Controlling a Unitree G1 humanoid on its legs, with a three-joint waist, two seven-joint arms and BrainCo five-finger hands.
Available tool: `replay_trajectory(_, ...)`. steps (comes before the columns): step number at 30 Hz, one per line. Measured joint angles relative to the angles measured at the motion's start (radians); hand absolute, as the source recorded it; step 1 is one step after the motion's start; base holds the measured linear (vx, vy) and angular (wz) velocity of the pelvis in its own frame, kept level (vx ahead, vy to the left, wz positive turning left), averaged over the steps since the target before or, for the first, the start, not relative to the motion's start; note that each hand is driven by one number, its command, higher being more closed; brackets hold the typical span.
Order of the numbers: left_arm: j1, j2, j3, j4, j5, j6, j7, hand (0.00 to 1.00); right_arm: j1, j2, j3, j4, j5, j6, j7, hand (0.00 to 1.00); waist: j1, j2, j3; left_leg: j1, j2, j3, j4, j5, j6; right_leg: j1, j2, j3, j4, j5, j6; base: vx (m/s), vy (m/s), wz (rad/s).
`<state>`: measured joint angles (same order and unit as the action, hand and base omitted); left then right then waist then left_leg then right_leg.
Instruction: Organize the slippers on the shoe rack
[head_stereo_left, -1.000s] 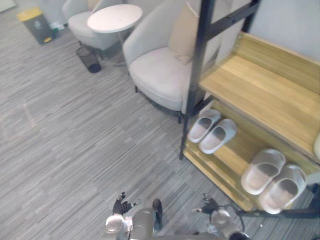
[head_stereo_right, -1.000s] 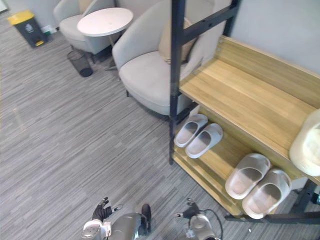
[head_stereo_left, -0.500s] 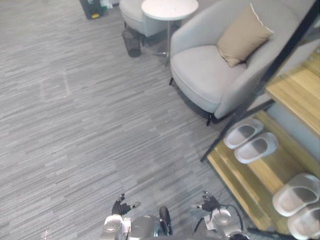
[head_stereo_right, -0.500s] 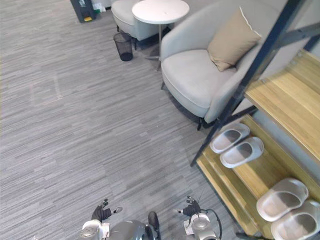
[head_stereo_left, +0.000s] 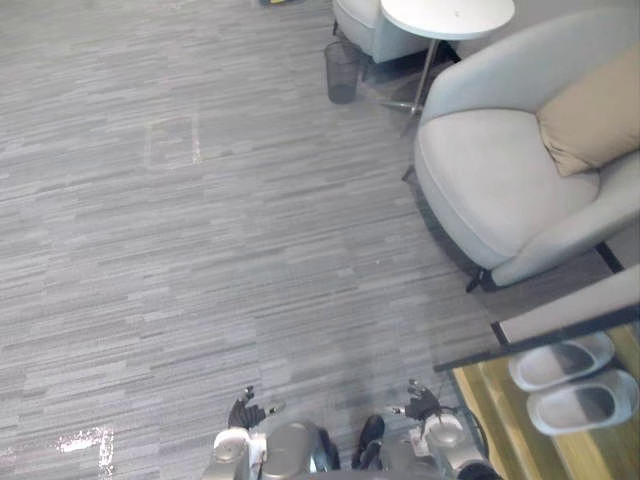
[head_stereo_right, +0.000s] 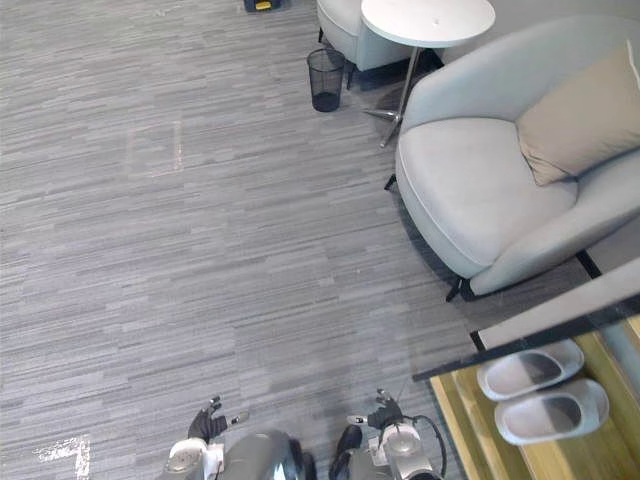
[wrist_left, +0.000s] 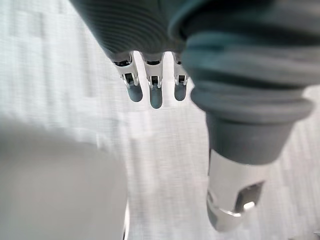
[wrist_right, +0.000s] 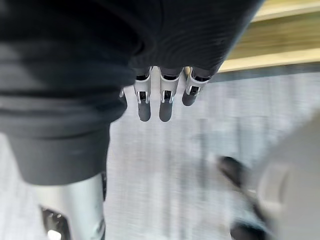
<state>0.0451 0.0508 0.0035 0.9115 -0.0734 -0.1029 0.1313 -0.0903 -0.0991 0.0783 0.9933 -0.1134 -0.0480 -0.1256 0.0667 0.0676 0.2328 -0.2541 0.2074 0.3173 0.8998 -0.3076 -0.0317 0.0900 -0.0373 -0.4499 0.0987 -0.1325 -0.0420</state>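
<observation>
Since the whole view just swung, what actually moved, QA asks.

Me: Nothing on the scene, my whole body turned. A second ago the shoe rack (head_stereo_left: 497, 425) was spread across the view with two pairs on its lower shelf. Now it sits at the edge, and the open floor (head_stereo_left: 200, 250) away from the rack takes most of the frame.

QA: Task object location?

Me: One pair of pale slippers (head_stereo_left: 560, 361) lies side by side on the rack's lower shelf, toes pointing away from me. The grey armchair (head_stereo_left: 490, 180) with its tan cushion (head_stereo_left: 590, 115) stands just beyond the rack. A round table (head_stereo_left: 447, 15) and a black bin (head_stereo_left: 342, 72) are farther off still.

QA: Hands?

Me: Both are low and empty. My right hand (head_stereo_left: 420, 403) hangs just beside the rack's front corner, and my left hand (head_stereo_left: 243, 410) is on the side away from the rack. The fingers (wrist_left: 155, 95) on the left are straight and loose, and the right fingers (wrist_right: 166, 107) are the same. Neither hand is touching anything.

QA: Meaning for the task?

Me: My guess is that I'm scanning off the rack for loose slippers to bring in. I haven't picked one out yet, so no grasp is due. Next I need a target, then a walk.
</observation>
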Motion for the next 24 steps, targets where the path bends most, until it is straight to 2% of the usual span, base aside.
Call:
replay_trajectory(1, -0.004, 0.0, 0.005, 0.0, 0.0, 0.0, 0.0, 0.0, -0.006, -0.001, -0.001, 0.001, 0.003, 0.0, -0.005, 0.0, 0.001, -0.001, 0.001, -0.018, 0.023, 0.003, -0.013, -0.003, -0.005, 0.016, -0.009, -0.003, -0.001, -0.005, 0.009, 0.25, 0.082, 0.15)
replay_trajectory(3, -0.015, 0.003, 0.021, 0.001, 0.0, 0.0, 0.001, 0.0, -0.017, 0.0, -0.005, 0.001, 0.006, 0.001, -0.01, 0.0, 0.002, -0.008, 0.005, -0.07, 0.044, 0.014, -0.16, 0.006, 0.0, 0.057, -0.052, -0.027, 0.005, -0.033, 0.054, 0.34, 0.205, 0.3)
replay_trajectory(4, -0.015, 0.003, 0.02, 0.002, 0.001, 0.0, 0.001, 0.0, -0.015, 0.0, -0.013, 0.001, 0.006, 0.001, -0.011, 0.0, 0.002, -0.004, 0.003, -0.085, 0.046, 0.042, -0.313, 0.078, 0.022, 0.074, -0.066, -0.046, 0.019, -0.06, 0.099, 0.39, 0.31, 0.5)
replay_trajectory(5, -0.016, 0.0, 0.021, 0.003, -0.001, 0.0, -0.002, 0.0, -0.015, -0.003, -0.029, 0.003, 0.006, 0.001, -0.012, 0.0, 0.004, 0.009, 0.001, -0.1, 0.046, 0.047, -0.395, 0.165, 0.032, 0.09, -0.069, -0.06, 0.035, -0.092, 0.144, 0.34, 0.271, 0.65)
replay_trajectory(6, -0.03, 0.007, 0.032, 0.001, 0.004, 0.0, 0.002, 0.0, -0.022, 0.01, -0.035, 0.002, 0.007, 0.006, -0.014, 0.0, 0.01, -0.025, 0.008, -0.096, 0.016, 0.057, -0.393, 0.168, 0.038, 0.091, -0.097, -0.073, 0.037, -0.1, 0.158, 0.4, 0.293, 0.6)
replay_trajectory(7, -0.033, 0.025, 0.051, -0.01, 0.008, 0.0, 0.001, 0.0, -0.028, 0.037, -0.034, 0.002, 0.006, 0.006, -0.011, 0.0, 0.026, -0.064, 0.011, -0.098, -0.017, 0.058, -0.413, 0.164, 0.046, 0.089, -0.113, -0.083, 0.022, -0.086, 0.148, 0.26, 0.172, 0.48)
replay_trajectory(8, -0.034, 0.035, 0.059, -0.016, 0.007, 0.0, 0.0, 0.0, -0.034, 0.048, -0.034, -0.001, 0.006, 0.004, -0.011, 0.0, 0.036, -0.079, 0.011, -0.103, -0.027, 0.055, -0.417, 0.164, 0.047, 0.093, -0.116, -0.092, 0.007, -0.077, 0.144, 0.36, 0.192, 0.41)
replay_trajectory(9, -0.039, 0.052, 0.071, -0.018, 0.013, 0.0, 0.001, 0.0, -0.055, 0.063, -0.032, 0.002, 0.006, 0.002, -0.01, 0.0, 0.056, -0.099, 0.016, -0.104, -0.044, 0.051, -0.414, 0.153, 0.063, 0.115, -0.118, -0.104, -0.021, -0.046, 0.16, 0.29, 0.118, 0.48)
replay_trajectory(10, -0.038, 0.057, 0.086, -0.013, 0.014, 0.001, 0.001, 0.0, -0.068, 0.064, -0.023, 0.002, 0.005, 0.001, -0.01, 0.0, 0.059, -0.104, 0.02, -0.095, -0.054, 0.052, -0.398, 0.133, 0.079, 0.139, -0.123, -0.114, -0.02, -0.024, 0.183, 0.34, 0.151, 0.51)
replay_trajectory(11, -0.035, 0.056, 0.098, -0.009, 0.014, 0.002, 0.002, 0.0, -0.069, 0.063, -0.021, 0.001, 0.005, -0.002, -0.009, 0.0, 0.062, -0.105, 0.02, -0.08, -0.061, 0.052, -0.395, 0.116, 0.08, 0.151, -0.131, -0.113, 0.004, -0.022, 0.187, 0.28, 0.181, 0.4)
replay_trajectory(12, -0.023, 0.056, 0.111, 0.0, 0.014, 0.004, 0.003, 0.0, -0.068, 0.059, -0.014, 0.005, 0.004, -0.003, -0.007, 0.0, 0.069, -0.097, 0.021, -0.038, -0.066, 0.052, -0.397, 0.06, 0.063, 0.141, -0.161, -0.103, 0.127, -0.036, 0.209, 0.26, 0.229, 0.25)
replay_trajectory(13, -0.011, 0.057, 0.117, 0.008, 0.014, 0.004, 0.003, 0.0, -0.064, 0.057, -0.011, 0.005, 0.004, -0.002, -0.005, 0.0, 0.069, -0.098, 0.021, -0.004, -0.078, 0.039, -0.394, 0.026, 0.056, 0.079, -0.226, -0.075, 0.346, -0.038, 0.22, 0.25, 0.237, 0.24)
replay_trajectory(14, -0.007, 0.063, 0.116, 0.014, 0.014, 0.005, 0.003, 0.0, -0.064, 0.058, -0.008, 0.004, 0.004, -0.002, -0.004, 0.0, 0.067, -0.101, 0.023, 0.017, -0.086, 0.023, -0.398, 0.011, 0.054, 0.026, -0.265, -0.05, 0.494, -0.007, 0.209, 0.24, 0.192, 0.46)
replay_trajectory(15, -0.002, 0.078, 0.107, 0.02, 0.014, 0.014, 0.005, 0.0, -0.049, 0.06, 0.001, 0.005, 0.002, 0.0, 0.0, 0.0, 0.054, -0.11, 0.024, 0.05, -0.105, -0.002, -0.4, -0.013, 0.062, -0.068, -0.315, 0.019, 0.721, 0.057, 0.15, 0.26, 0.117, 0.69)
replay_trajectory(16, 0.0, 0.086, 0.095, 0.025, 0.014, 0.026, 0.014, 0.0, -0.034, 0.064, 0.009, 0.006, 0.002, 0.002, 0.002, 0.0, 0.047, -0.11, 0.027, 0.077, -0.115, -0.031, -0.406, -0.028, 0.07, -0.142, -0.307, 0.081, 0.845, 0.001, 0.145, 0.29, 0.082, 0.77)
replay_trajectory(17, 0.002, 0.085, 0.095, 0.025, 0.013, 0.027, 0.023, 0.0, -0.026, 0.065, 0.012, 0.006, 0.002, 0.003, 0.003, 0.0, 0.045, -0.112, 0.029, 0.102, -0.117, -0.047, -0.417, -0.033, 0.073, -0.177, -0.292, 0.094, 0.869, -0.035, 0.141, 0.32, 0.05, 0.7)
replay_trajectory(19, 0.008, 0.086, 0.095, 0.023, 0.013, 0.027, 0.026, 0.0, -0.014, 0.067, 0.021, 0.006, 0.002, 0.004, 0.005, 0.0, 0.039, -0.112, 0.029, 0.171, -0.129, -0.096, -0.468, -0.04, 0.078, -0.266, -0.241, 0.088, 0.784, -0.102, 0.121, 0.34, 0.032, 0.67)
replay_trajectory(20, 0.007, 0.083, 0.093, 0.023, 0.013, 0.027, 0.026, 0.0, -0.014, 0.064, 0.021, 0.006, 0.001, 0.003, 0.005, 0.0, 0.034, -0.11, 0.03, 0.188, -0.133, -0.119, -0.482, -0.044, 0.078, -0.304, -0.213, 0.088, 0.698, -0.11, 0.12, 0.34, -0.015, 0.77)
replay_trajectory(21, 0.003, 0.077, 0.09, 0.022, 0.013, 0.027, 0.026, 0.0, -0.014, 0.06, 0.021, 0.006, 0.001, 0.003, 0.006, 0.0, 0.028, -0.104, 0.031, 0.194, -0.133, -0.147, -0.488, -0.051, 0.075, -0.334, -0.187, 0.093, 0.609, -0.109, 0.122, 0.36, -0.064, 1.11)
replay_trajectory(22, -0.011, 0.069, 0.078, 0.022, 0.013, 0.026, 0.027, 0.0, -0.013, 0.058, 0.019, 0.007, 0.001, 0.004, 0.006, 0.0, 0.017, -0.099, 0.033, 0.21, -0.134, -0.195, -0.496, -0.063, 0.065, -0.374, -0.141, 0.133, 0.429, -0.08, 0.136, 0.38, -0.087, 1.19)
replay_trajectory(24, -0.012, 0.059, 0.074, 0.022, 0.012, 0.024, 0.037, 0.0, 0.001, 0.059, 0.012, 0.005, 0.001, 0.007, 0.006, 0.0, 0.011, -0.104, 0.03, 0.242, -0.147, -0.269, -0.495, -0.101, 0.024, -0.402, -0.093, 0.221, 0.227, 0.013, 0.135, 0.41, -0.12, 1.2)
